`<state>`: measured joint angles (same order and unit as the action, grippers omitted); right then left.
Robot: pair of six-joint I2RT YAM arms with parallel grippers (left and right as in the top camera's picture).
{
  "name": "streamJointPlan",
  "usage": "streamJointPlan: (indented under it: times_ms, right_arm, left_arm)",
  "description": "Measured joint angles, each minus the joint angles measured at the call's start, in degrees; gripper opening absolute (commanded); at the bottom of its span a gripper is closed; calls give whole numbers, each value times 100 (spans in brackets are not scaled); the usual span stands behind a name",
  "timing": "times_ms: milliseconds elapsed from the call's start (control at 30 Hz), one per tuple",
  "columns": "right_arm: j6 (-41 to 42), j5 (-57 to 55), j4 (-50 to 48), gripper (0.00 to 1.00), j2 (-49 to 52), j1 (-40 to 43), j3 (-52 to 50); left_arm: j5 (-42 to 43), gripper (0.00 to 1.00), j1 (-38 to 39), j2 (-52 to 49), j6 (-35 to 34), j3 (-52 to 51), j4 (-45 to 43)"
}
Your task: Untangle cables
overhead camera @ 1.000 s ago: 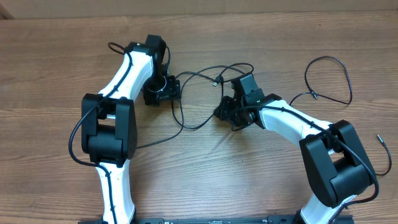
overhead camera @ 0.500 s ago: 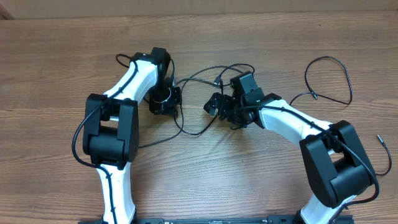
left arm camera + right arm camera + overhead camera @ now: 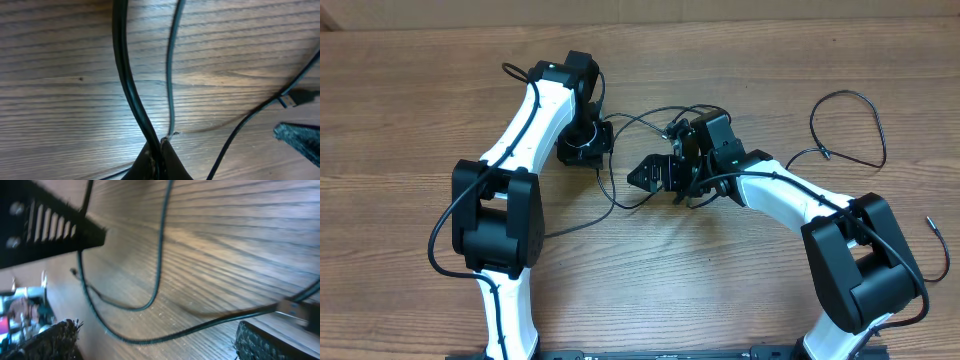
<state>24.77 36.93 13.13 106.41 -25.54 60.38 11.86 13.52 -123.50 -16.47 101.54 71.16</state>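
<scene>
Thin black cables (image 3: 642, 119) lie tangled on the wooden table between my two grippers, with a loop (image 3: 623, 198) sagging toward the front. My left gripper (image 3: 587, 149) points down at their left end. In the left wrist view it (image 3: 160, 151) is shut on a black cable (image 3: 124, 65), and a thinner cable (image 3: 172, 75) runs beside that one. My right gripper (image 3: 647, 171) stands open just right of the loop. In the right wrist view a cable (image 3: 165, 338) crosses between its fingers (image 3: 267, 341) untouched. A small plug (image 3: 296, 97) lies to the right.
A separate black cable (image 3: 850, 125) forms a loop at the back right, and another cable end (image 3: 932, 225) lies at the far right edge. The left gripper's slotted black body (image 3: 45, 222) fills the upper left of the right wrist view.
My left gripper has shut on a cable and risen slightly. My right gripper has opened wide and reached left toward the loop.
</scene>
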Motion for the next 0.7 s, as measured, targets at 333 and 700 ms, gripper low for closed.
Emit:
streamJointPlan:
  times_ms: [333, 700]
  right_arm:
    - [-319, -505, -297, 99, 4, -693, 0]
    - [-369, -1810, -468, 16, 7, -1281, 0]
  left_arm:
    - [529, 7, -2, 0, 107, 0, 74]
    - [1709, 7, -330, 0, 619, 0, 205]
